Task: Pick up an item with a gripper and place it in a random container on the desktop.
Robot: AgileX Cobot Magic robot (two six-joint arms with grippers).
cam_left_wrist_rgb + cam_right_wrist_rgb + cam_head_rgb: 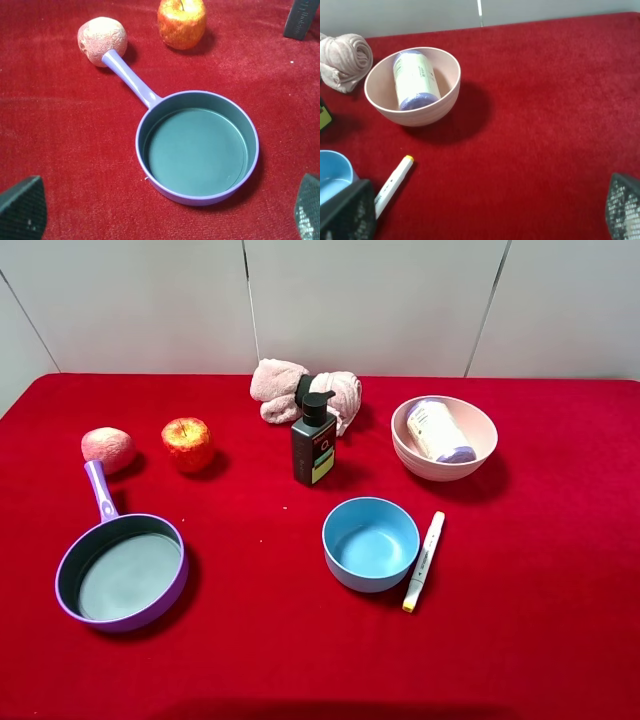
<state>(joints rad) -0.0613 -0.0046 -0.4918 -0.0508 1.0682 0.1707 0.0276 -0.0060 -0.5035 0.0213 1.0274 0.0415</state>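
The white roll with pale purple ends point(438, 430) lies tilted inside the pale pink bowl point(478, 416) at the back right of the red table. The right wrist view shows it resting in the bowl point(449, 97), one purple end point(416, 102) towards the camera. Neither arm shows in the exterior high view. My right gripper point(485, 220) is open and empty, high over the cloth and well short of the bowl. My left gripper point(164, 220) is open and empty, high up and well short of the purple pan point(200, 197).
A blue bowl point(370, 543) sits mid-table with a white marker point(423, 560) beside it. A dark pump bottle point(313, 445) and a pink towel point(290, 388) stand at the back. The purple pan point(150, 612), a red apple point(187, 443) and a pinkish fruit point(108, 448) are on the left.
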